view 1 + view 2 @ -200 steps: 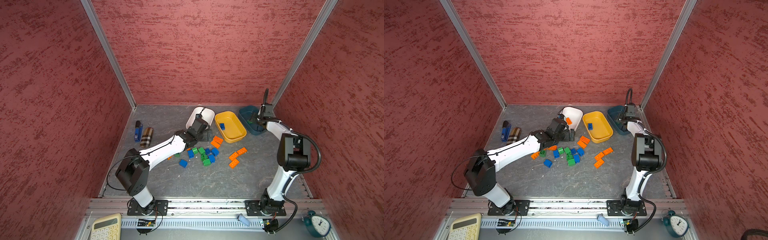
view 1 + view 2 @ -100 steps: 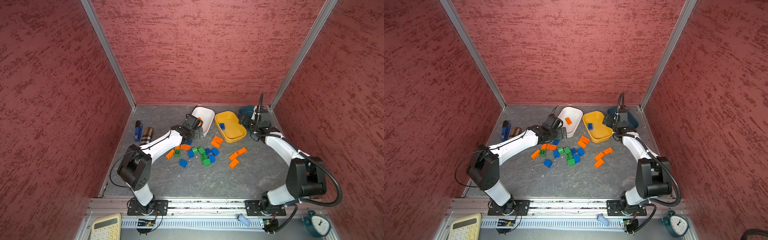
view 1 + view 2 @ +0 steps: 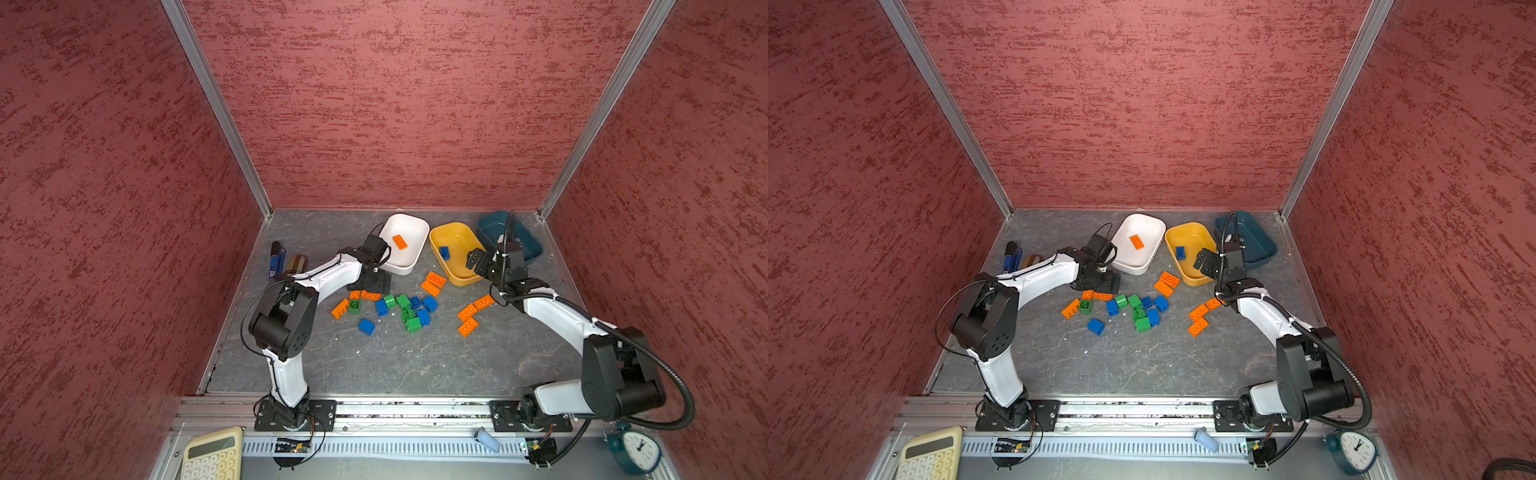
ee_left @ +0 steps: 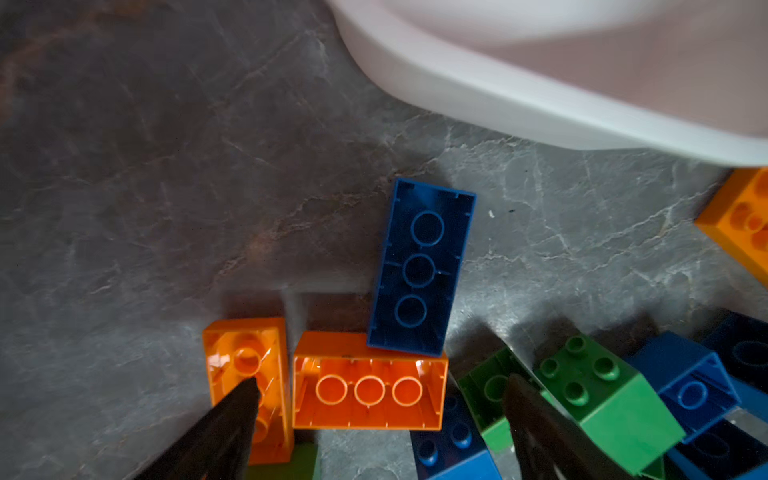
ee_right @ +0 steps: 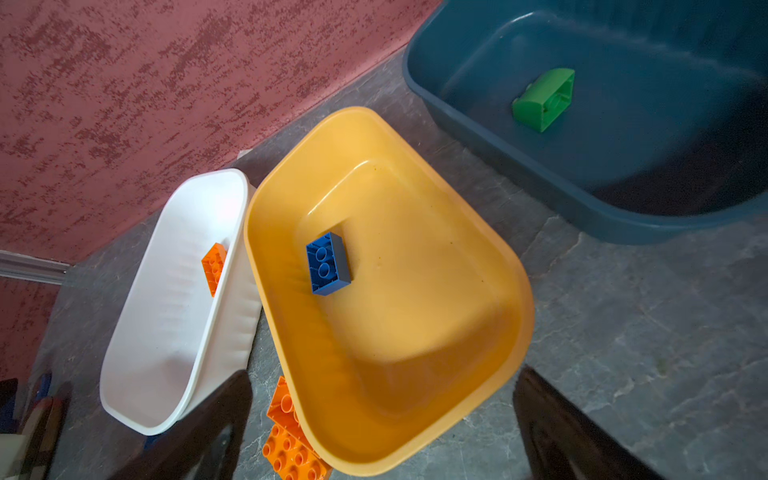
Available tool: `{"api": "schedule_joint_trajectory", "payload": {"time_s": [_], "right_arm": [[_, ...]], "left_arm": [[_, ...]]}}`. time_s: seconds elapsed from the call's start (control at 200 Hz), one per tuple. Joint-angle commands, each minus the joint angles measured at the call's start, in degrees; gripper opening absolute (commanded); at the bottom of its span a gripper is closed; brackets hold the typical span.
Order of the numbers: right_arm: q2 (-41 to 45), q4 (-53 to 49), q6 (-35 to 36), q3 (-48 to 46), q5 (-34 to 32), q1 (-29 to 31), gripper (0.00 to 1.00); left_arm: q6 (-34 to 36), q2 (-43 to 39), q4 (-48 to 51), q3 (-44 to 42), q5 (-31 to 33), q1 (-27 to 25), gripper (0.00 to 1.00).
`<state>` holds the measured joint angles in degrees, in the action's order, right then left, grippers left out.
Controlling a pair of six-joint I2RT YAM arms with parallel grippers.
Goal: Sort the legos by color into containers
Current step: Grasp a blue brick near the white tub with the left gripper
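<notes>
Legos, small studded plastic bricks in orange, blue and green, lie scattered mid-frame in both top views. One orange brick lies in the shallow white plastic tub, one blue brick in the mustard yellow tub, and one green brick in the dark teal tub. Left gripper is spread wide, straddling an upturned orange oblong brick and gripping nothing. Right gripper gapes fully over the yellow tub's near rim, empty.
</notes>
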<state>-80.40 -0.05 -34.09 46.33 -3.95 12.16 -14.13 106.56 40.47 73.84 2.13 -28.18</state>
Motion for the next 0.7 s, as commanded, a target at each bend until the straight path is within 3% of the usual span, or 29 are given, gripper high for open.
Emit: {"api": "schedule_joint_trajectory", "payload": {"time_s": [0.0, 0.18, 0.546, 0.691], "right_arm": [[1.1, 2.0, -0.9, 1.3, -2.6, 0.0, 0.99], [0.6, 2.0, -0.7, 1.8, -2.4, 0.1, 0.99], [-0.5, 1.9, -0.9, 2.0, -2.7, 0.1, 0.99], [-0.1, 2.3, -0.7, 2.0, -1.8, 0.1, 0.99]], "left_arm": [[3.1, 1.8, -2.6, 2.4, -1.8, -0.1, 0.81], [4.2, 5.3, -5.1, 6.0, -0.9, 0.1, 0.67], [6.4, 10.4, -4.2, 9.4, 3.4, -1.5, 0.59], [5.8, 11.1, -4.8, 8.4, 4.0, -1.8, 0.41]]}}
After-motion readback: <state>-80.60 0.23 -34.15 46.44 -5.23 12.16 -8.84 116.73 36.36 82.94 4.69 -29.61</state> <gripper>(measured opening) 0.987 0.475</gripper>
